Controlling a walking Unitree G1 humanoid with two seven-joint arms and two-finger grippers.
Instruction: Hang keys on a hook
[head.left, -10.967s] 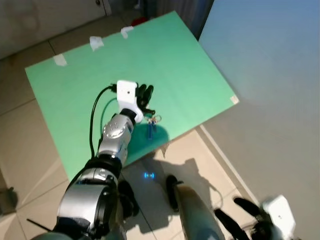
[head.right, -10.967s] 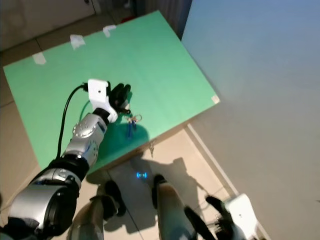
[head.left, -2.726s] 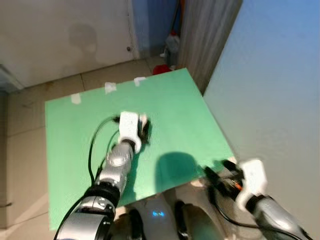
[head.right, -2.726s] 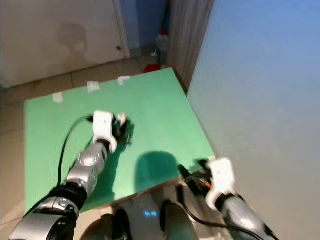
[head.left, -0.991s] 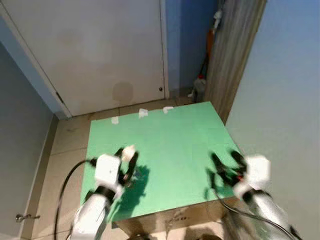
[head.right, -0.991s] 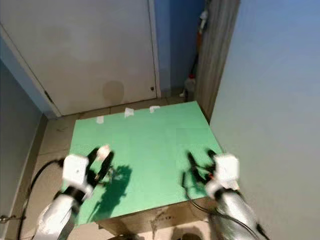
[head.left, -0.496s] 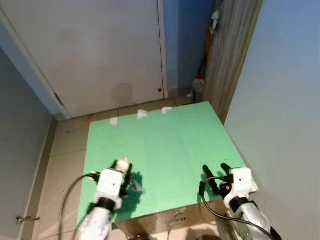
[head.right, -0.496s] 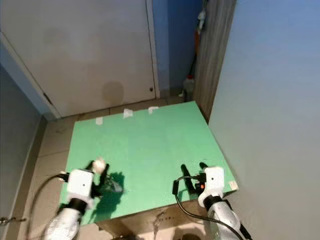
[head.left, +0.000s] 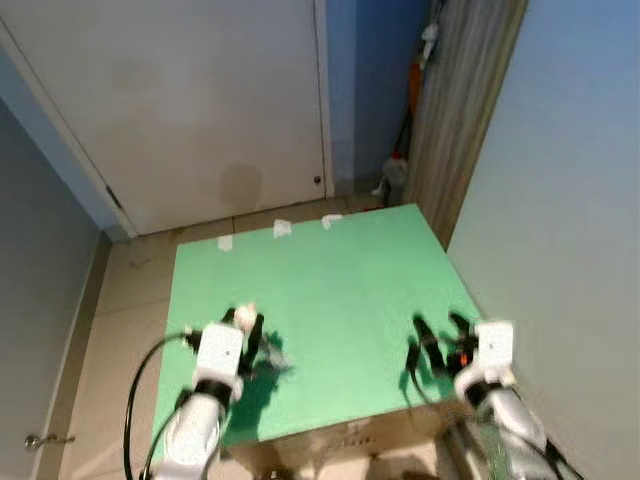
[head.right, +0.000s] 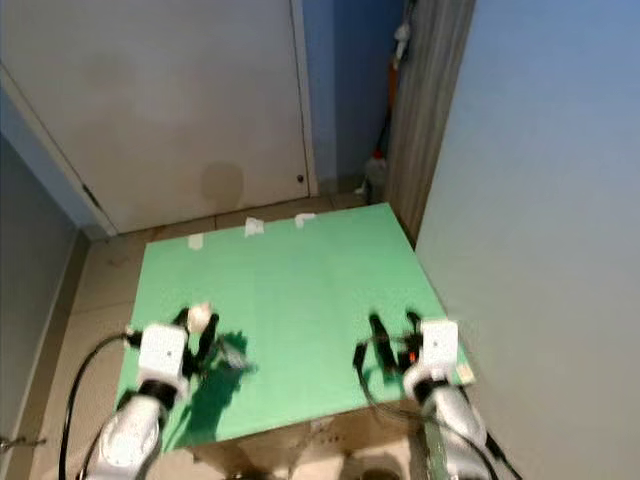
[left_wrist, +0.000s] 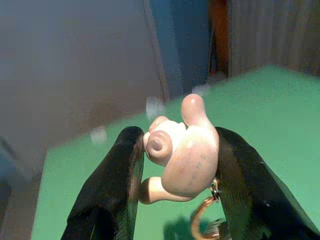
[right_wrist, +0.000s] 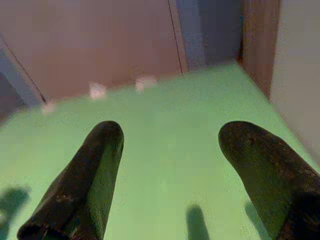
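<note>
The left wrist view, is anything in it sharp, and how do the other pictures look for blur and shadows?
Left wrist view: the pink pig charm between the left gripper fingers is fairly sharp, background soft. Right wrist view: hazy throughout, the right gripper open over the green board. Eye views: slight blur on the arms, dark gripper shadows on the board.

Open green board (head.left: 340, 280) — walls close.

Green board (head.left: 340, 270), three tape scraps (head.left: 281, 229)
</note>
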